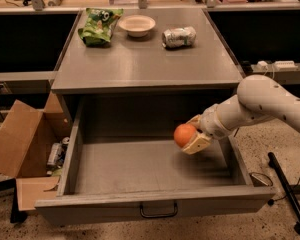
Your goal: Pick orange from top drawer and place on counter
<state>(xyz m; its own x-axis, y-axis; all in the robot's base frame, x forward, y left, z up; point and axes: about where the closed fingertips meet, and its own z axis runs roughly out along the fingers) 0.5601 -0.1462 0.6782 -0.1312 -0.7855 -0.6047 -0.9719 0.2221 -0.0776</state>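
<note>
The orange [184,134] is round and smooth, held in my gripper [193,135] above the floor of the open top drawer [140,166], at its right side. The gripper's tan fingers [198,143] are shut on the orange, one above and one below it. My white arm [260,104] reaches in from the right over the drawer's right wall. The drawer is grey with a black wire handle [159,212] on its front. The grey counter [145,54] lies above and behind the drawer.
On the counter stand a green chip bag [99,25], a beige bowl [137,25] and a crushed silver can [179,37]. A brown cardboard box [25,149] stands open left of the drawer. A black pole [287,191] lies on the floor at right.
</note>
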